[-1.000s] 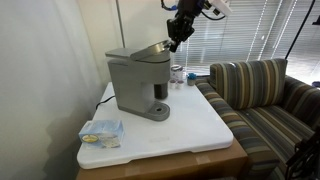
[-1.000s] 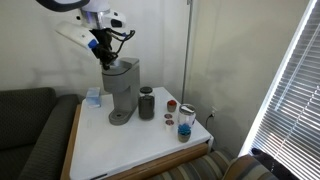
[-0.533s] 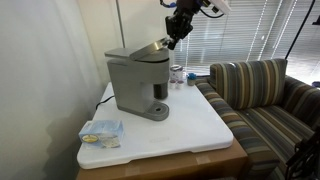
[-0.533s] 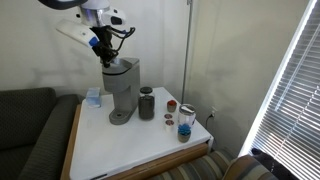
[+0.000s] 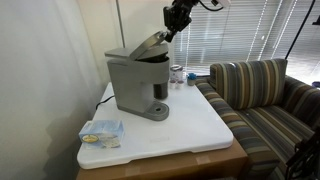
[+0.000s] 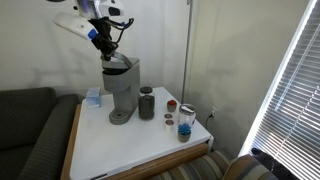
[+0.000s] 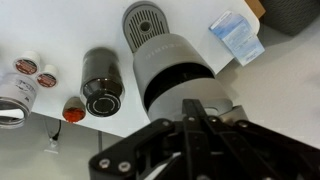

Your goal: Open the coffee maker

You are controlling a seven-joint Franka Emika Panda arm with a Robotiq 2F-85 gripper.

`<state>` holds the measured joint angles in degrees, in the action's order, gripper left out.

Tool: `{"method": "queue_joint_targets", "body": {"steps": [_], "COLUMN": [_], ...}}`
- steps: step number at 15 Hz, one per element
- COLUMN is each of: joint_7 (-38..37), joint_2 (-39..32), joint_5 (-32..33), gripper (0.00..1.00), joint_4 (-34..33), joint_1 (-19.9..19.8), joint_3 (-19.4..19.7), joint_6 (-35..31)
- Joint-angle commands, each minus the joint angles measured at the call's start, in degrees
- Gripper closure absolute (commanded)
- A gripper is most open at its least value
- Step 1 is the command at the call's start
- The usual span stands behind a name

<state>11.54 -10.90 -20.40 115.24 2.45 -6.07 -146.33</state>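
The grey coffee maker (image 5: pixel 135 85) stands on the white table top and shows in both exterior views (image 6: pixel 122 90). Its hinged lid (image 5: pixel 148 45) is tilted up at the front and the brew head opening shows below it. My gripper (image 5: pixel 170 32) is at the raised front edge of the lid, also seen in an exterior view (image 6: pixel 108 50). In the wrist view the fingers (image 7: pixel 198 108) are pressed together over the machine's top (image 7: pixel 175 70). The round drip base (image 7: pixel 143 22) shows beyond. I cannot tell whether the fingertips hook under the lid.
A dark cylindrical canister (image 6: pixel 146 103) stands beside the machine, with a jar (image 6: pixel 185 120) and small pods (image 6: pixel 168 120) further along. A blue-and-white packet (image 5: pixel 102 131) lies near the table's corner. A striped sofa (image 5: pixel 260 100) borders the white table (image 5: pixel 195 125).
The gripper has moved up and the lid's front edge has risen with it, from nearly flat to clearly tilted open.
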Motion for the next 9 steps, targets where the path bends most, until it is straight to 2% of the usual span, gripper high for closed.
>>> {"method": "queue_joint_targets", "body": {"steps": [1, 9], "joint_7": [1.8, 2.8], "joint_2": [0.1, -1.2], "joint_5": [-0.4, -0.2], "gripper": [1.0, 1.0], "joint_4": [-1.3, -5.2], "joint_1": [-0.8, -1.0], "joint_3": [-0.6, -0.6], "joint_6": [-0.4, 0.6]}}
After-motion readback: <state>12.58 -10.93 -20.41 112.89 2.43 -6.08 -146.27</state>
